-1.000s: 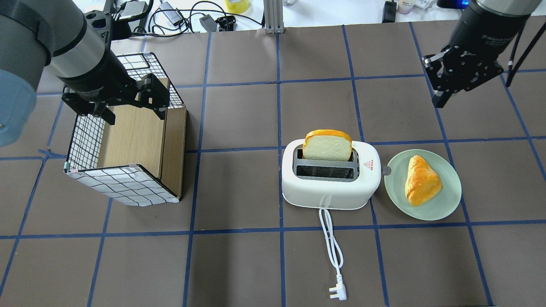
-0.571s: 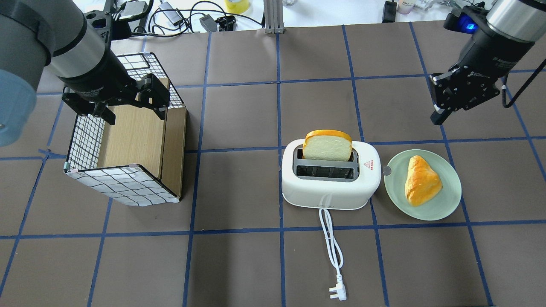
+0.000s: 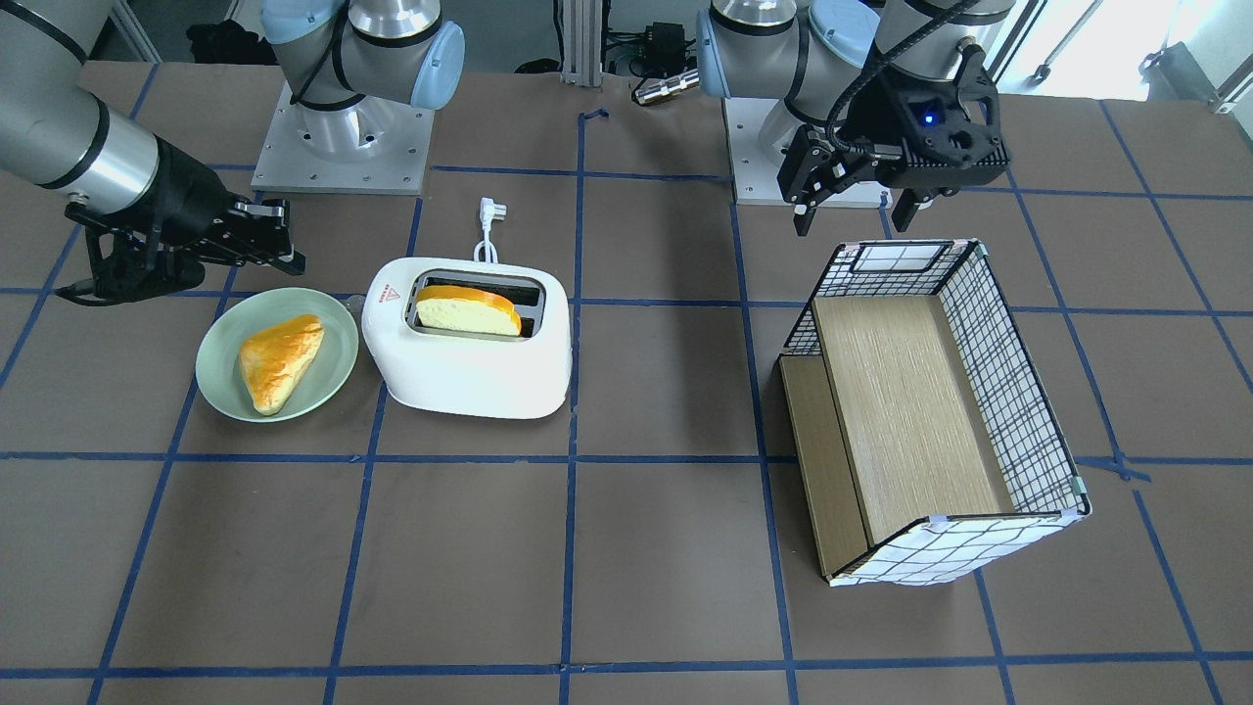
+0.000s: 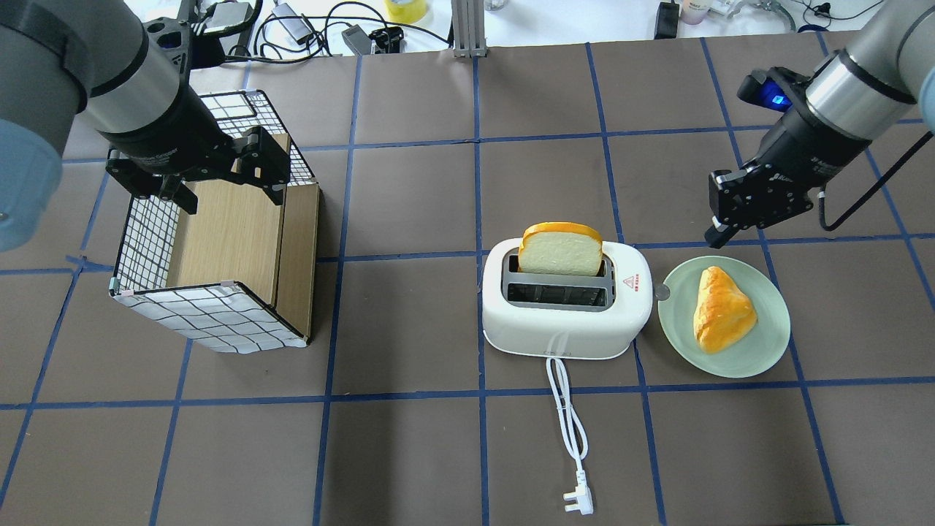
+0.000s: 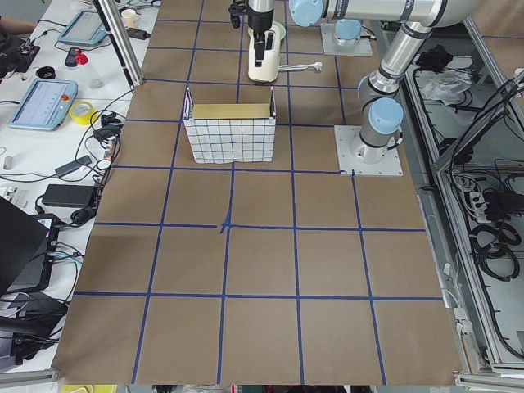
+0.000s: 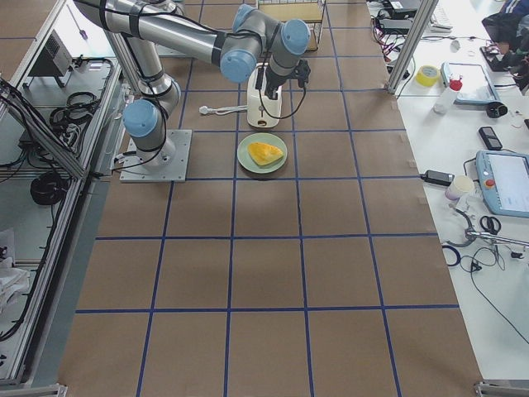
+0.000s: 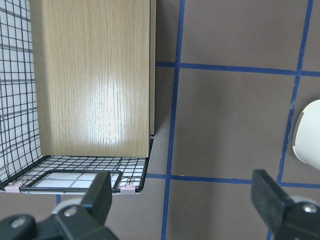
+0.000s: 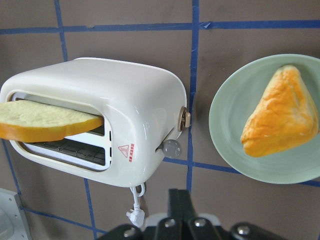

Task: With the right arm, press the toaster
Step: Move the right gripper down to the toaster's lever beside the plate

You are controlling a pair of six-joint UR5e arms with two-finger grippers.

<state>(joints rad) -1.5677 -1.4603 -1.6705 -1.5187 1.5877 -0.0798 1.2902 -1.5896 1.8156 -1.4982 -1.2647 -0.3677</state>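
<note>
The white toaster stands mid-table with a slice of toast upright in its far slot. Its cord runs toward the near edge. Its grey lever knob is on the end that faces the green plate; it also shows in the right wrist view. My right gripper is shut and empty, above the table just beyond the plate's far edge, right of the toaster. In the right wrist view the toaster lies ahead of the shut gripper. My left gripper is open over the basket.
A green plate with a golden pastry sits right of the toaster, almost touching the knob. A wire-grid basket with a wooden insert lies on its side at the left. The plug lies near the front edge.
My right gripper has come down and toward the plate and toaster, from the far right corner to just beyond the plate. The left arm, toaster and plate have not moved.
</note>
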